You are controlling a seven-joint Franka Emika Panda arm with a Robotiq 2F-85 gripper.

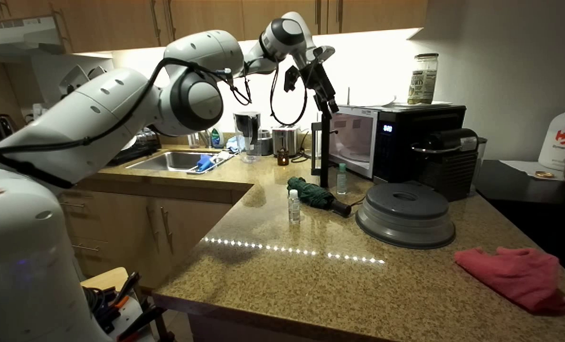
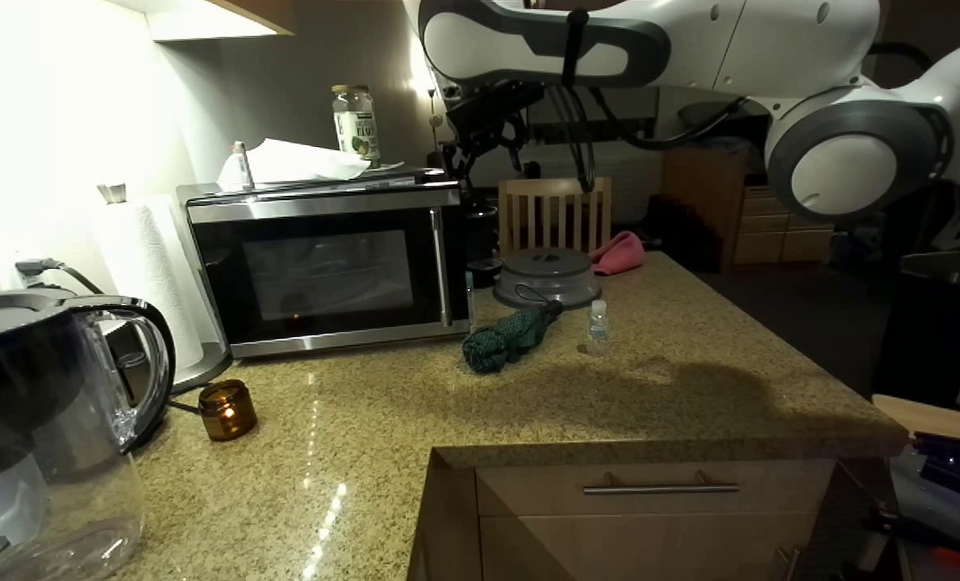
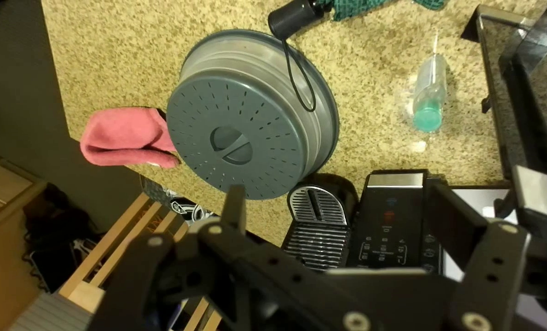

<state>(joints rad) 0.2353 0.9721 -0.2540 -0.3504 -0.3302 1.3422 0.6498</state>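
Note:
My gripper (image 1: pixel 329 108) is open, with its fingers spread apart and nothing between them in the wrist view (image 3: pixel 340 197). It hangs at the top edge of the microwave's door (image 1: pixel 325 152); whether it touches the door I cannot tell. The black and steel microwave (image 1: pixel 406 128) has its door swung open, seen edge-on. The door's outer face (image 2: pixel 327 274) and its bar handle (image 2: pixel 440 266) show in an exterior view. In the wrist view the door (image 3: pixel 498 110) is at the right, beside one finger. A green-capped clear bottle (image 3: pixel 430 92) stands between door and microwave.
A dark green folded umbrella (image 1: pixel 311 192), a white-capped bottle (image 1: pixel 294 207), a grey collapsible cover (image 1: pixel 406 213) and a pink cloth (image 1: pixel 515 275) lie on the counter. A black coffee machine (image 1: pixel 446 156) stands beside the microwave. A jar (image 1: pixel 423 78) stands on top.

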